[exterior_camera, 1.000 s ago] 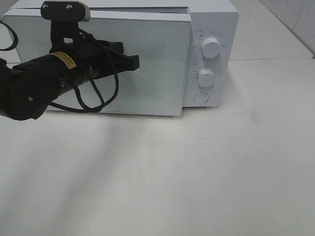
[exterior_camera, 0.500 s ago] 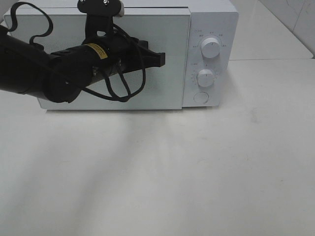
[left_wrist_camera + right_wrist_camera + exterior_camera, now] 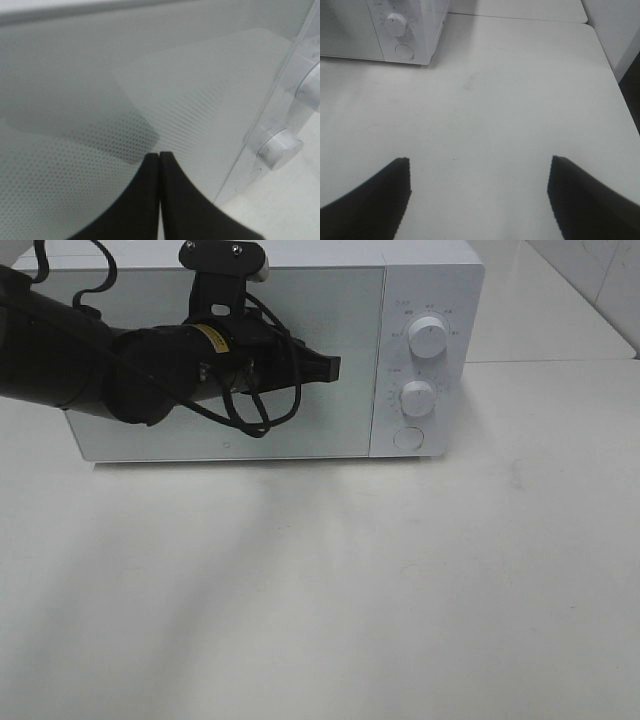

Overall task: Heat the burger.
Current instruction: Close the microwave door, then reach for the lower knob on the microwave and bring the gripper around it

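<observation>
The burger is hidden; no view shows it. The white microwave stands at the back of the table with its mirrored door flush against the front. My left gripper is shut, empty, with its tips against the door near the middle right. The left wrist view shows the two black fingertips pressed together on the dotted door glass. My right gripper is open over bare table, holding nothing, well to the right of the microwave.
The microwave's control panel carries two white knobs and a round button. White tabletop spreads in front. The table's right edge shows in the right wrist view.
The microwave door swung from ajar to fully shut as my left gripper pushed it back and to the right. The right gripper has not moved.
</observation>
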`<action>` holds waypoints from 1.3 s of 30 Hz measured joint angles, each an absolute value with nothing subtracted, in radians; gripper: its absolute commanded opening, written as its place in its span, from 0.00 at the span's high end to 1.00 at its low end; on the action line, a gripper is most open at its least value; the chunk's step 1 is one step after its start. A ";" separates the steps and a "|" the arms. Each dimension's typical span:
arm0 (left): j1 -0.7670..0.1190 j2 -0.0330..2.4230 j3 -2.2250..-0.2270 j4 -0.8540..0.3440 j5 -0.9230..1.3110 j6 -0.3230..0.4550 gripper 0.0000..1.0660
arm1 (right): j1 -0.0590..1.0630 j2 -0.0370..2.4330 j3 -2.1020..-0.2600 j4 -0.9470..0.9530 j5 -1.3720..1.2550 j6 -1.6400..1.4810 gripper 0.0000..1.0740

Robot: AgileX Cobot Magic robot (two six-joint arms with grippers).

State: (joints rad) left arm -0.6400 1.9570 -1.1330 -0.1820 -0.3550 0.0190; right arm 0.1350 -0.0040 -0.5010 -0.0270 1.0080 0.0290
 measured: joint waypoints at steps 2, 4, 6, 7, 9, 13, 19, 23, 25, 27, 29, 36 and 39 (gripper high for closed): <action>-0.638 1.951 -1.136 -0.187 -0.333 0.019 1.00 | 0.135 -0.004 -0.501 -0.027 1.008 0.029 0.31; -0.630 1.928 -1.134 -0.205 -0.285 0.019 1.00 | 0.135 -0.004 -0.501 -0.027 1.008 0.029 0.31; -0.625 1.912 -1.123 -0.212 -0.272 0.019 1.00 | 0.135 -0.004 -0.501 -0.027 1.008 0.029 0.31; -0.619 1.890 -1.101 -0.221 -0.271 0.019 1.00 | 0.135 -0.004 -0.501 -0.027 1.008 0.029 0.31; -0.619 1.875 -1.085 -0.228 -0.271 0.019 1.00 | 0.135 -0.004 -0.501 -0.027 1.008 0.029 0.31; -0.622 1.794 -0.995 -0.232 -0.249 0.019 0.92 | 0.135 -0.004 -0.501 -0.027 1.008 0.029 0.31; -0.622 1.737 -0.942 -0.233 -0.162 0.019 0.43 | 0.135 -0.004 -0.501 -0.027 1.008 0.029 0.31; -0.622 1.678 -0.920 -0.233 0.006 0.019 0.07 | 0.135 -0.004 -0.501 -0.027 1.008 0.029 0.31; -0.622 1.659 -0.920 -0.233 0.085 0.019 0.07 | 0.135 -0.004 -0.501 -0.027 1.008 0.029 0.31; -0.622 1.630 -0.920 -0.233 0.211 0.019 0.07 | 0.135 -0.004 -0.501 -0.027 1.008 0.029 0.31; -0.622 1.620 -0.920 -0.233 0.256 0.019 0.07 | 0.135 -0.004 -0.501 -0.027 1.008 0.029 0.31; -0.622 1.548 -0.920 -0.213 0.540 0.019 0.07 | 0.135 -0.004 -0.501 -0.027 1.008 0.029 0.31; -0.600 1.515 -0.920 -0.207 0.619 0.019 0.07 | 0.135 -0.004 -0.501 -0.027 1.008 0.029 0.31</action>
State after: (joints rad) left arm -0.6000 1.5150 -0.9200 -0.2070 0.6190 0.0190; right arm 0.1350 -0.0040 -0.5010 -0.0270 1.0080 0.0290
